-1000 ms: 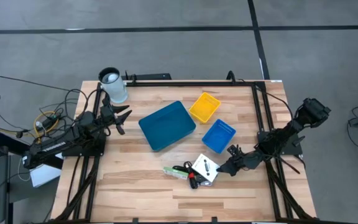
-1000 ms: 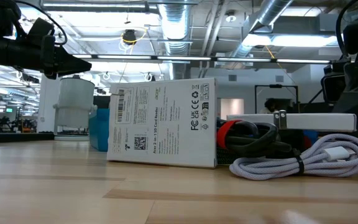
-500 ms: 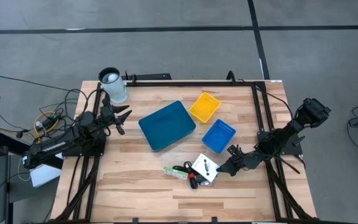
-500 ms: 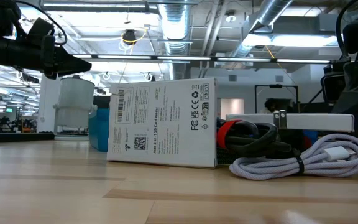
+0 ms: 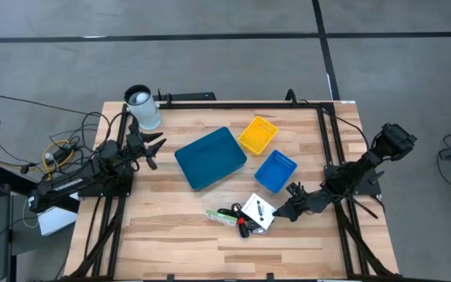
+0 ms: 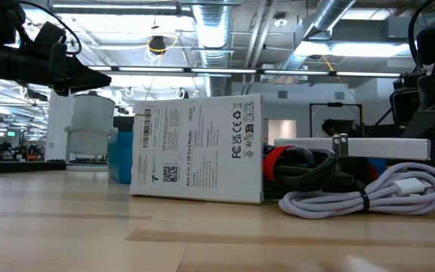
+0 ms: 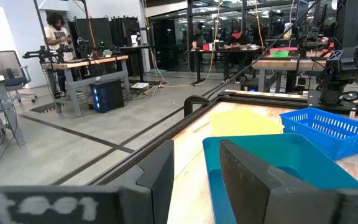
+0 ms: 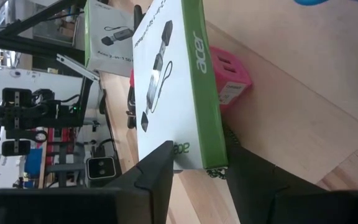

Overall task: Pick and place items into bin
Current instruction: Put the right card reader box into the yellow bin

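Note:
The items lie in a cluster near the table's near edge: a white square packet (image 5: 257, 212) with a green edge (image 8: 197, 81), a green stick-like piece (image 5: 221, 217), black pieces (image 5: 231, 211) and a pink-red piece (image 8: 231, 77). The green piece stands on edge in the low view (image 6: 198, 150), beside a coiled white cable (image 6: 368, 193). My right gripper (image 5: 285, 210) is open just right of the packet, low over the table. Its fingers (image 8: 156, 177) stand on either side of the packet's near corner. My left gripper (image 5: 153, 147) is open and waits at the table's left, near the large blue bin (image 5: 210, 157).
A yellow bin (image 5: 257, 134) and a small blue mesh bin (image 5: 276, 171) sit right of the large blue bin, beyond the items. A white cup (image 5: 142, 108) stands at the far left corner. Black frame rails (image 5: 325, 133) run along the table's sides.

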`<action>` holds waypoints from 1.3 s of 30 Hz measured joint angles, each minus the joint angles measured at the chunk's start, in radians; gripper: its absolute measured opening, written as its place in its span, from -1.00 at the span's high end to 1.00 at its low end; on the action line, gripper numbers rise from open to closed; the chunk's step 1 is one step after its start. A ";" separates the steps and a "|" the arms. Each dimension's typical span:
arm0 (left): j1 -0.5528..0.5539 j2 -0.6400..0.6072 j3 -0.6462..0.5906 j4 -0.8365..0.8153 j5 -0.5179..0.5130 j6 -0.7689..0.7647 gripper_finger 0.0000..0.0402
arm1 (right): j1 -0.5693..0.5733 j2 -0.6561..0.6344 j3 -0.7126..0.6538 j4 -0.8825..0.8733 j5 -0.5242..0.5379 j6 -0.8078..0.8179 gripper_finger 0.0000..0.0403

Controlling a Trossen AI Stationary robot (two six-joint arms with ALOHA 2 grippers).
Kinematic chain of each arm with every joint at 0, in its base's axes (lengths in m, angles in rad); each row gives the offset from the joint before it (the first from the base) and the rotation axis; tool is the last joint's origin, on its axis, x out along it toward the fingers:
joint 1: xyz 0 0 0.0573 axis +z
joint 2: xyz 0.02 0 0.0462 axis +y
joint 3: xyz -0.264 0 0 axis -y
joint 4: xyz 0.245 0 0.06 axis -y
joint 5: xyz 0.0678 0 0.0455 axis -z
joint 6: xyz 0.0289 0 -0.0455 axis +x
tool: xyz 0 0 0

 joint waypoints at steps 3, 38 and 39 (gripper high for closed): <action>0.000 0.000 0.000 0.000 0.000 0.000 0.41 | 0.000 0.000 0.000 0.000 0.000 -0.001 0.35; 0.000 0.000 0.000 0.000 0.000 0.000 0.41 | 0.000 -0.074 0.001 -0.054 0.022 -0.027 0.48; 0.000 0.000 0.000 0.000 0.000 0.000 0.41 | 0.000 -0.074 0.001 -0.054 0.022 -0.027 0.49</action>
